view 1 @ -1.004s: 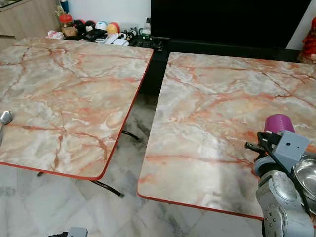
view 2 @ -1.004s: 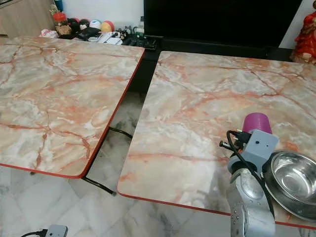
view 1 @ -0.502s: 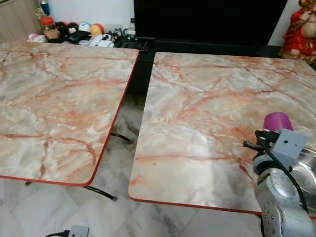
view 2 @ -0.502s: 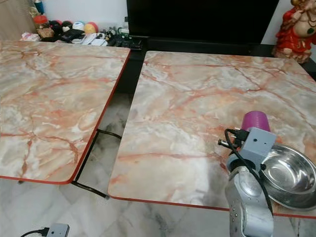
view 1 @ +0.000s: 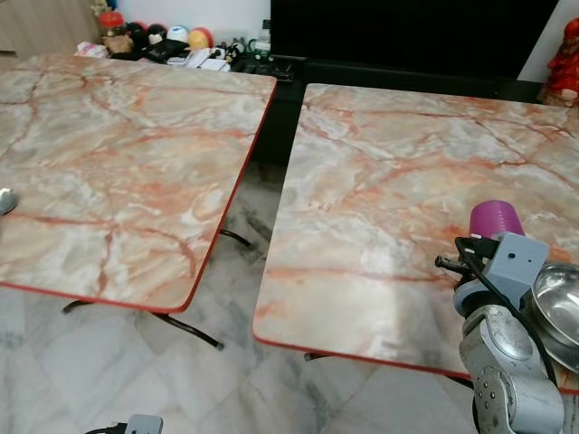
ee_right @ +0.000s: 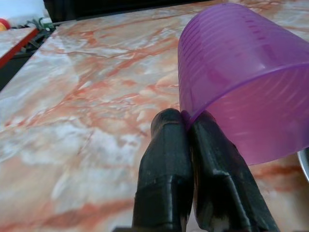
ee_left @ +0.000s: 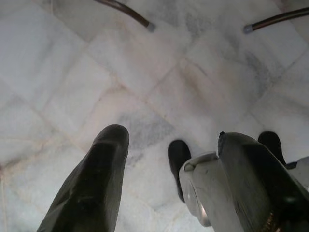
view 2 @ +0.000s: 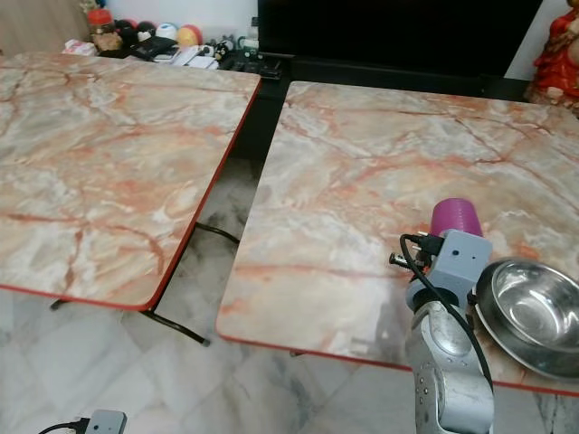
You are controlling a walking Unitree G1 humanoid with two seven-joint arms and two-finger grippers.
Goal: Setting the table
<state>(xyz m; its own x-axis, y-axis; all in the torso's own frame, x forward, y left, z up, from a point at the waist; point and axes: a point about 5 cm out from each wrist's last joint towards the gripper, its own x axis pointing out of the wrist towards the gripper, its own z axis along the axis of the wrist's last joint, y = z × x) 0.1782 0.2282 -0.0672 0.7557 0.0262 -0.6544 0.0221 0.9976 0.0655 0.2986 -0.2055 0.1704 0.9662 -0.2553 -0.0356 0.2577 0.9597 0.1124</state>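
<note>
Right wrist view shows the right gripper [ee_right: 186,126] with its two black fingers pressed together on the rim of a purple plastic cup [ee_right: 244,77]; one finger seems to be inside the wall and the other outside, so the thin edge is pinched between them. The cup lies beyond the fingertips and to one side of them, tilted, with its ribbed wall turned to the camera. Its base is held clear of the marble-pattern table [ee_right: 87,96] under it.

Judging by the translucent wall, the cup is light and a little flexible, not fragile. A pinch on the rim is enough for the weight, but smooth plastic may swing or slip, so I would keep the move slow. Just beside the cup, on the wrist side of the jaws, stands a steel bowl [view 2: 529,312]; it is stiff, heavier and slippery, and its rim looks the best place to hold it.

The left gripper [ee_left: 166,164] hangs idle over the tiled floor [ee_left: 58,67], its jaws standing apart with nothing between them.
</note>
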